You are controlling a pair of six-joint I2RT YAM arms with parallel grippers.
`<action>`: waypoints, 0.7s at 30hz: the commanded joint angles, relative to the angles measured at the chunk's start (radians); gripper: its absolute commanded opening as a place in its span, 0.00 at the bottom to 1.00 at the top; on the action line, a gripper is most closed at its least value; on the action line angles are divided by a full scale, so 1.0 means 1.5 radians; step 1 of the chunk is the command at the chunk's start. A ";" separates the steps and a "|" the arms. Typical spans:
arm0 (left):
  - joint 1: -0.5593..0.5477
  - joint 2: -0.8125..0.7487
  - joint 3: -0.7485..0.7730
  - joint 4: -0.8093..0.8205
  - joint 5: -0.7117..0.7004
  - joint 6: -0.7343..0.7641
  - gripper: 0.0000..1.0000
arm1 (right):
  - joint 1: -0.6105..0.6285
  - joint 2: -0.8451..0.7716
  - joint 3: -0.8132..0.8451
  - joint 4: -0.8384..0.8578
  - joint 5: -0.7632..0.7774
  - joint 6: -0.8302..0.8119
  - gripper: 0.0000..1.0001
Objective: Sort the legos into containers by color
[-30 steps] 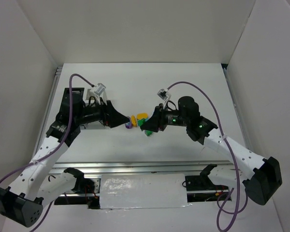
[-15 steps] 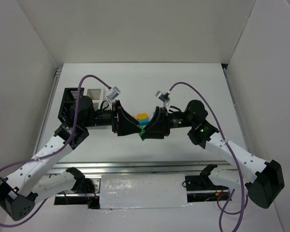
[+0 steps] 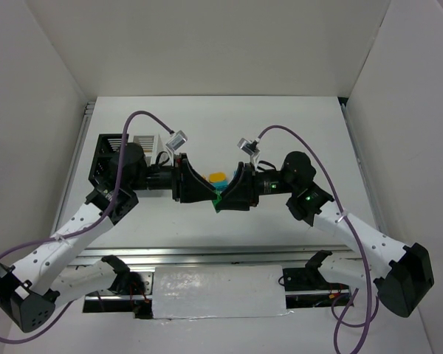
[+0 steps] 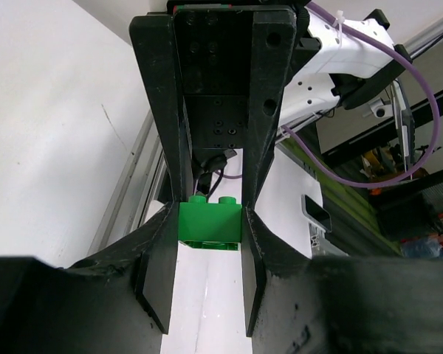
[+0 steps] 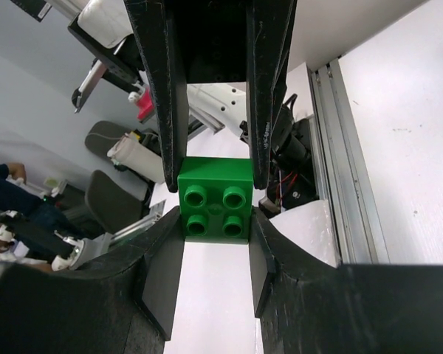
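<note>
white tabletop, white walls around; over its middle the left gripper (image 3: 209, 195) and right gripper (image 3: 224, 198) meet tip to tip, both pinching one green lego (image 4: 210, 223), studs toward the right arm, likely a handover or pull-apart. black container (image 3: 103, 151) and white container (image 3: 142, 139) sit far left.
</note>
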 commanded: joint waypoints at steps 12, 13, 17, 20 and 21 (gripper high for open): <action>-0.005 -0.010 0.066 -0.039 -0.070 0.033 0.00 | -0.013 0.000 0.004 0.031 0.034 -0.024 0.77; -0.005 -0.010 0.070 -0.059 -0.079 0.039 0.00 | -0.013 0.000 0.006 0.020 0.038 -0.032 0.80; 0.002 -0.016 0.104 -0.136 -0.204 0.078 0.00 | -0.017 -0.002 0.012 -0.074 0.072 -0.087 1.00; 0.015 -0.023 0.160 -0.240 -0.382 0.113 0.00 | -0.020 -0.006 0.000 -0.139 0.125 -0.138 1.00; 0.024 -0.026 0.168 -0.275 -0.424 0.123 0.00 | -0.024 -0.007 -0.006 -0.151 0.137 -0.154 1.00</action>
